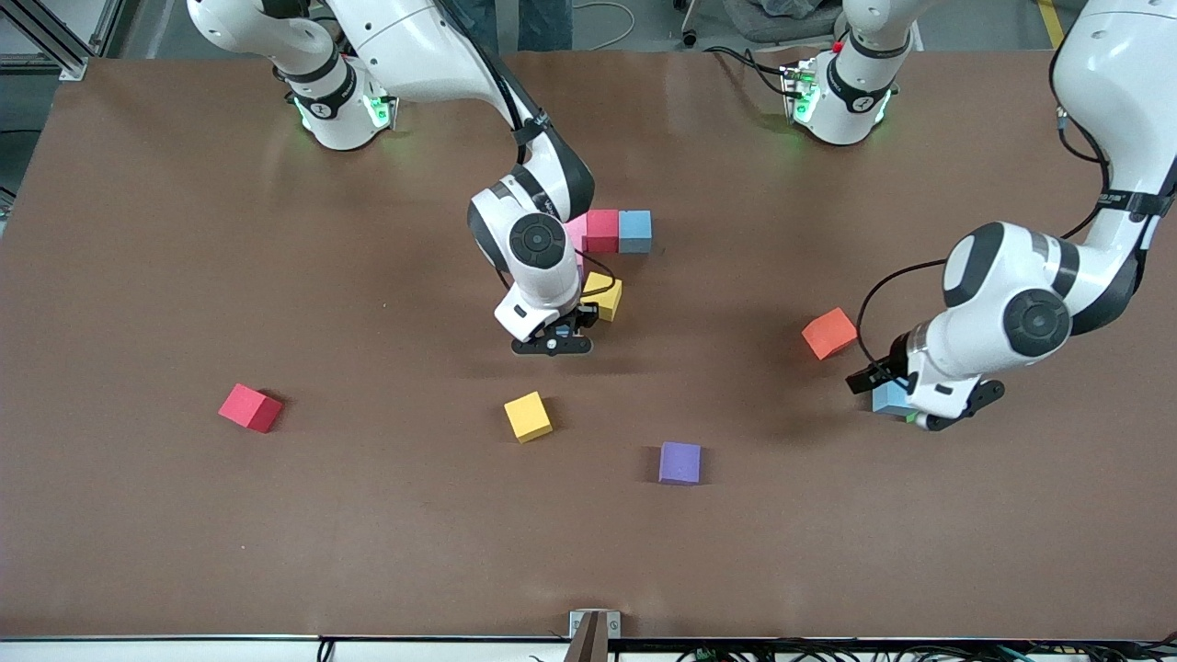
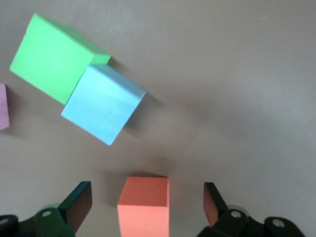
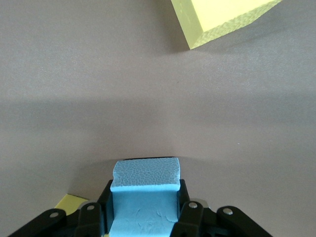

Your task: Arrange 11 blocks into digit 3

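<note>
At mid-desk (image 1: 276, 230), a pink, red and blue row (image 1: 609, 230) has been laid, a yellow block (image 1: 605, 294) beside it. A light-blue foam cube (image 3: 144, 195), judged light and squashy, best pinched on flat sides, is clamped in the right claw (image 1: 552, 344). An orange block (image 2: 144, 205) is below the wide-open, empty left claw (image 2: 148, 205).

Surface: matte brown table (image 1: 184, 230) | mid-table cluster: pink (image 1: 577, 230), red (image 1: 602, 230), blue (image 1: 634, 231), yellow (image 1: 606, 292) foam cubes | loose: red (image 1: 250, 407), yellow (image 1: 528, 416), purple (image 1: 679, 462), orange (image 1: 829, 333), light-blue (image 1: 888, 398), green (image 2: 52, 57) foam cubes
</note>
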`<state>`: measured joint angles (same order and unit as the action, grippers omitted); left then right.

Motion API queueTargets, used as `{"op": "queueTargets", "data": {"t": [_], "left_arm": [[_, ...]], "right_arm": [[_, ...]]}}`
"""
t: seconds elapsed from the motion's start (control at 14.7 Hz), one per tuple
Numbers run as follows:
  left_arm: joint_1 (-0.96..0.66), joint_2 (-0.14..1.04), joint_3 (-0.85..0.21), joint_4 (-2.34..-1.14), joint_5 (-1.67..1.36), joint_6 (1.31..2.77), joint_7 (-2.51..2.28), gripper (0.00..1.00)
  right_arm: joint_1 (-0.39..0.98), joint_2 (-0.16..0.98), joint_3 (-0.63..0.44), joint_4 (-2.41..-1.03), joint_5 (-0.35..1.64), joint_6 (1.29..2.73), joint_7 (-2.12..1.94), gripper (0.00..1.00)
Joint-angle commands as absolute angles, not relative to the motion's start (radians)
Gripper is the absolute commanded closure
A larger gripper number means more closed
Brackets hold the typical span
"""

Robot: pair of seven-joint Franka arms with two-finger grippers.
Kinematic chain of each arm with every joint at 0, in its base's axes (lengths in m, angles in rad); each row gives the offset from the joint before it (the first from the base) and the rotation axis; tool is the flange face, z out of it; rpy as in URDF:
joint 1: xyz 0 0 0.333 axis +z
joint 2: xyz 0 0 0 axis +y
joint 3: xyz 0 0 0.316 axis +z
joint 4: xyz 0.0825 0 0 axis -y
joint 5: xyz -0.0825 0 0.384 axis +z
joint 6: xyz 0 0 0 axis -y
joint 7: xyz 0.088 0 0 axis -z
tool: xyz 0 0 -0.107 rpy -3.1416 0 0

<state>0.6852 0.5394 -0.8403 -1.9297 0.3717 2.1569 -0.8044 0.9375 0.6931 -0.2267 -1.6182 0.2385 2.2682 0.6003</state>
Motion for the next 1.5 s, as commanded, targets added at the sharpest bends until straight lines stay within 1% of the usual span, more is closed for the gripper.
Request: {"op": "queueTargets", "data": {"t": [0.0, 0.14, 0.2, 0.34, 0.55, 0.68, 0.89, 1.02, 1.29, 1.43], "left_arm": [[0.726, 0.448, -0.885, -2.077, 0.38, 2.251, -0.818, 0.01], [0.73, 0.396, -0.884, -2.169, 0.38, 2.353, -0.818, 0.01], [0.73, 0.388, -0.884, -2.198, 0.38, 2.385, -0.818, 0.01], [0.732, 0.387, -0.882, -2.227, 0.38, 2.414, -0.818, 0.01], [0.764, 0.394, -0.879, -2.29, 0.415, 2.52, -0.815, 0.01], [0.781, 0.408, -0.877, -2.301, 0.463, 2.545, -0.815, 0.01], [0.793, 0.446, -0.877, -2.299, 0.466, 2.562, -0.819, 0.01], [0.793, 0.451, -0.877, -2.298, 0.466, 2.562, -0.821, 0.01], [0.79, 0.466, -0.879, -2.292, 0.466, 2.562, -0.837, 0.01], [0.781, 0.477, -0.879, -2.289, 0.466, 2.562, -0.853, 0.01]], "right_arm": [[0.934, 0.69, -0.218, -1.628, 0.285, 2.273, 0.577, 0.99], [0.937, 0.69, -0.218, -1.628, 0.302, 2.275, 0.577, 0.99], [0.937, 0.692, -0.218, -1.629, 0.302, 2.273, 0.577, 0.99], [0.939, 0.69, -0.218, -1.632, 0.302, 2.275, 0.577, 0.99], [0.943, 0.693, -0.218, -1.637, 0.302, 2.275, 0.577, 0.99], [0.943, 0.703, -0.218, -1.637, 0.302, 2.276, 0.578, 0.98], [0.945, 0.703, -0.218, -1.637, 0.301, 2.279, 0.578, 0.98], [0.946, 0.703, -0.218, -1.637, 0.301, 2.279, 0.578, 0.98], [0.945, 0.703, -0.219, -1.634, 0.292, 2.272, 0.574, 0.94], [0.945, 0.701, -0.219, -1.632, 0.287, 2.269, 0.562, 0.94]]}}
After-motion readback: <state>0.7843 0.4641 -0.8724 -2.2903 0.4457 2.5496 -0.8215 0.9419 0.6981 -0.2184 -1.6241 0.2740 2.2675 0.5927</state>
